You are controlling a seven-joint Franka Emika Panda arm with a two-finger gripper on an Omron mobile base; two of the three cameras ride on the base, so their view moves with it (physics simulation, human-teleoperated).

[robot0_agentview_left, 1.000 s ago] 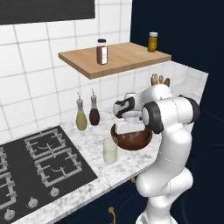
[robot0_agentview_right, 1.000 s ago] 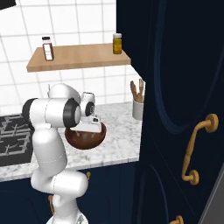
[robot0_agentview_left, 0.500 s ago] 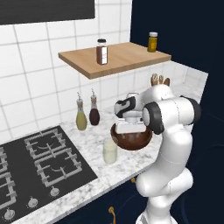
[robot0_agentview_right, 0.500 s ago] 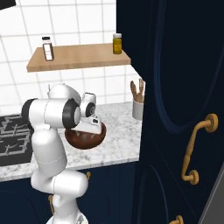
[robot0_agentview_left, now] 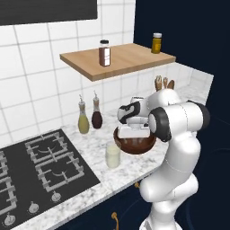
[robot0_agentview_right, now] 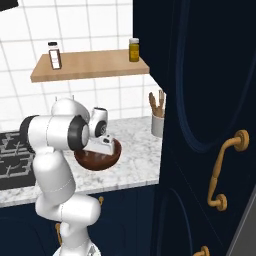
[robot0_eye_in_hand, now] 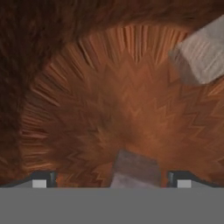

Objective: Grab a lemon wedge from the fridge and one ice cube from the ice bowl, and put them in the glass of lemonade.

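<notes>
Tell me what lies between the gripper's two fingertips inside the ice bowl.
In the hand view, an ice cube sits between the open gripper fingertips, on the ice bowl floor.

Dark reddish-brown ice bowl [robot0_agentview_left: 134,144] beside pale lemonade glass [robot0_agentview_left: 112,156].

No lettering, number, brand or sign can be read anywhere in these pictures. The dark jar [robot0_agentview_left: 104,53] and the amber jar [robot0_agentview_left: 157,43] on the wooden shelf [robot0_agentview_left: 117,59] each carry a pale band like a label, but it is too small and blurred to show any characters. The two bottles [robot0_agentview_left: 90,116] by the counter's back edge show no print either.
</notes>
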